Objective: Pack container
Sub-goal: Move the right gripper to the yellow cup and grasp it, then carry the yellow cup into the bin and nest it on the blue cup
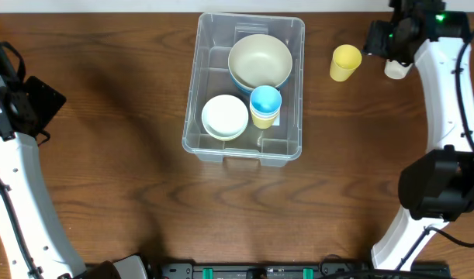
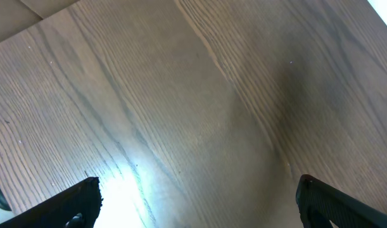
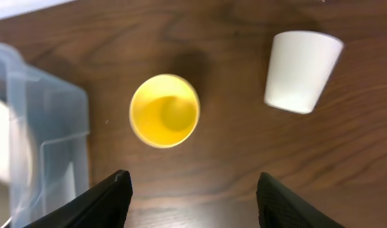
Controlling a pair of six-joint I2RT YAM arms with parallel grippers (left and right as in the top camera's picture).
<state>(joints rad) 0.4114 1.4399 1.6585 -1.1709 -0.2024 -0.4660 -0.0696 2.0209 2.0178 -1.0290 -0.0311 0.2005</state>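
At the far left the left hand (image 2: 203,206) hovers over bare counter (image 1: 128,155). Its wrist camera catches only the two dark fingertips (image 2: 79,202) at the lower corners, cut off by the frame edge, wide apart with nothing but wood grain and a bright glare patch between them; from overhead the hand is a dark block whose fingers cannot be made out. The container (image 1: 252,17) stands toward the far side of the counter, a little right of centre. In it a cream bowl (image 1: 260,60) sits in the far half, with a sliver of blue rim showing beneath it. A white bowl (image 1: 225,116) lies near left, and beside it a blue cup (image 1: 265,101) sits nested on a pale yellow one that is mostly hidden. To the right of the container a yellow cup (image 3: 164,111) stands upright and empty on the counter, apart from the wall. Further right is a white cup (image 3: 301,69), half covered by the arm in the overhead view; which end is up is unclear. The right hand (image 3: 196,202) hangs above, fingers spread and holding nothing.
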